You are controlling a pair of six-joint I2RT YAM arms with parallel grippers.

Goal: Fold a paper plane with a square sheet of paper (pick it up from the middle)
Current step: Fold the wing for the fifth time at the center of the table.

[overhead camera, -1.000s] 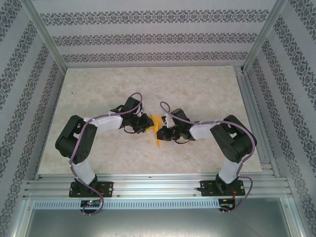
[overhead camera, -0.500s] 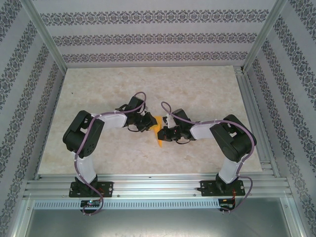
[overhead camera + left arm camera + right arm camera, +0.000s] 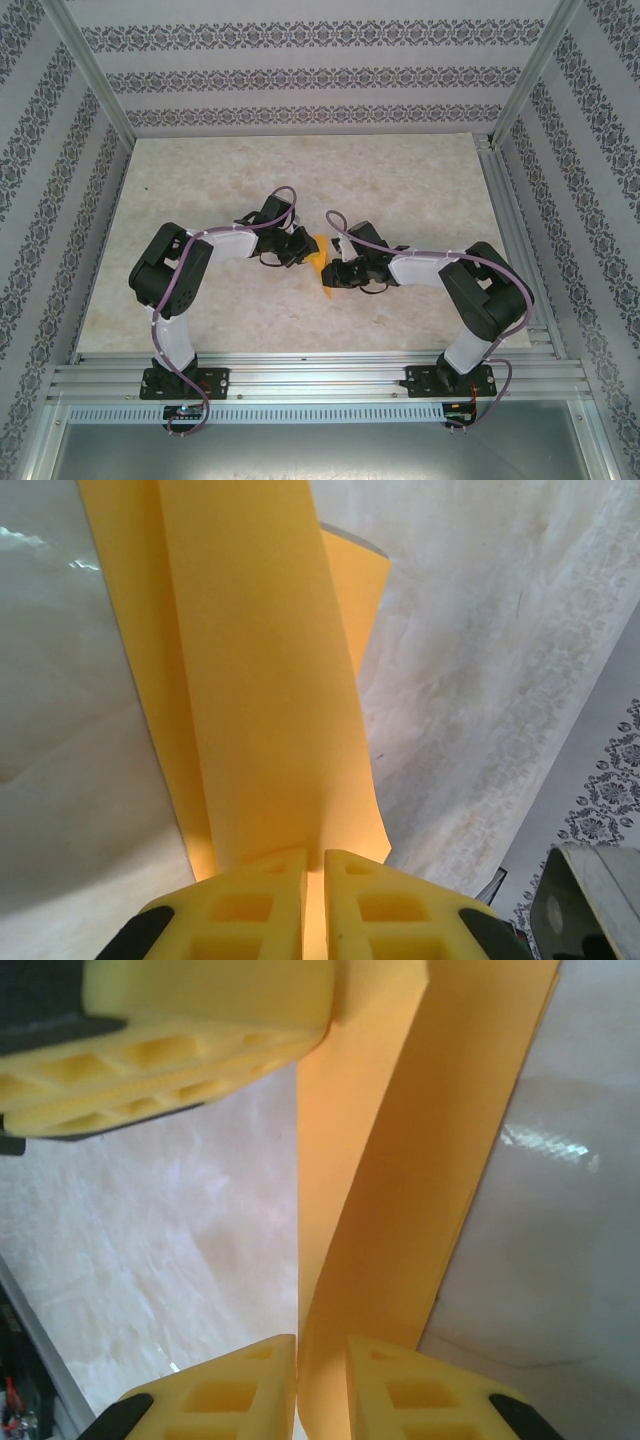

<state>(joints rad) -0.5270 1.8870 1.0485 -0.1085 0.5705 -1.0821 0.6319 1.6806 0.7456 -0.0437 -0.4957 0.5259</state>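
Paper: thin orange-yellow folded sheet of paper (image 3: pixel 320 262), long and narrow in outline, layers lying over one another, one lengthwise crease showing
Paper position: raised off the beige marbled desk (image 3: pixel 400 180) near its middle, caught between the two arm tips, lower end pointing toward the near edge
Left pincer (image 3: pixel 303 250): closed on the paper; in the left wrist view yellow ribbed fingers (image 3: pixel 250 910) almost meet, with the sheet clamped in the thin slit and rising away from them
Right pincer (image 3: pixel 332 272): yellow fingertips (image 3: pixel 230 1385) stand a little apart, paper running down through the gap; pressing or merely flanking it, cannot tell
Pincers together: face each other across the paper, close but apart; one left finger shows at the upper left of the right wrist view, against the sheet's upper part
Surroundings: grey patterned wallpaper (image 3: pixel 300 80) on three sides, aluminium rail (image 3: pixel 320 375) under the arm bases
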